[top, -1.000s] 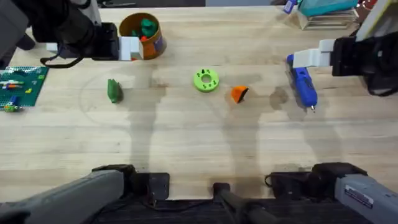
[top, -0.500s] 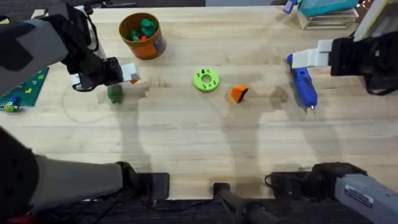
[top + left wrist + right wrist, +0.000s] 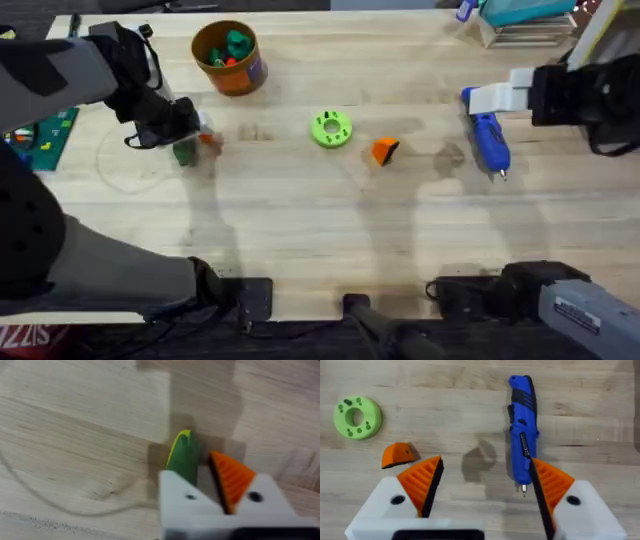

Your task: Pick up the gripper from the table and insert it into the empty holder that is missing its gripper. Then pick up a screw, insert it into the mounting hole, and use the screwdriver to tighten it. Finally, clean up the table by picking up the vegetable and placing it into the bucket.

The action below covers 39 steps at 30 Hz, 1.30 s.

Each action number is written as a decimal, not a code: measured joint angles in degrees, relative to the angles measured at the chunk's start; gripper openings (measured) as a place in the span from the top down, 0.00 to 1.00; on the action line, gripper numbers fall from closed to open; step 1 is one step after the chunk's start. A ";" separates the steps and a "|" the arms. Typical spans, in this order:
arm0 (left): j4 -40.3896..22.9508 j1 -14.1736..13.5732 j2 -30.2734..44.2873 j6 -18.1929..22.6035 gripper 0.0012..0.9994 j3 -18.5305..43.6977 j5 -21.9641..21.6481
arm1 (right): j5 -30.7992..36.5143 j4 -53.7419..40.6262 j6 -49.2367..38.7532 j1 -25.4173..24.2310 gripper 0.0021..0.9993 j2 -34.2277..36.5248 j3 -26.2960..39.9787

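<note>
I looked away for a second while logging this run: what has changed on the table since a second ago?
The left hand swung from beside the bucket down to the vegetable; whether it grips it yet is unclear. The vegetable, loose orange gripper, green ring, screwdriver and right hand, open over the screwdriver, stayed put.

worktop [image 3: 300, 230]: pale matt grained wood | vegetable [image 3: 183, 455]: glossy green plastic | screwdriver [image 3: 522, 430]: smooth blue plastic, metal bit | right end effector [image 3: 485, 491]: ribbed orange pads, white plastic
</note>
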 joint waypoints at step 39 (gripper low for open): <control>46.22 -31.67 -41.94 -4.13 0.01 -34.36 -0.11 | 0.00 -0.02 0.00 0.00 0.01 0.00 0.00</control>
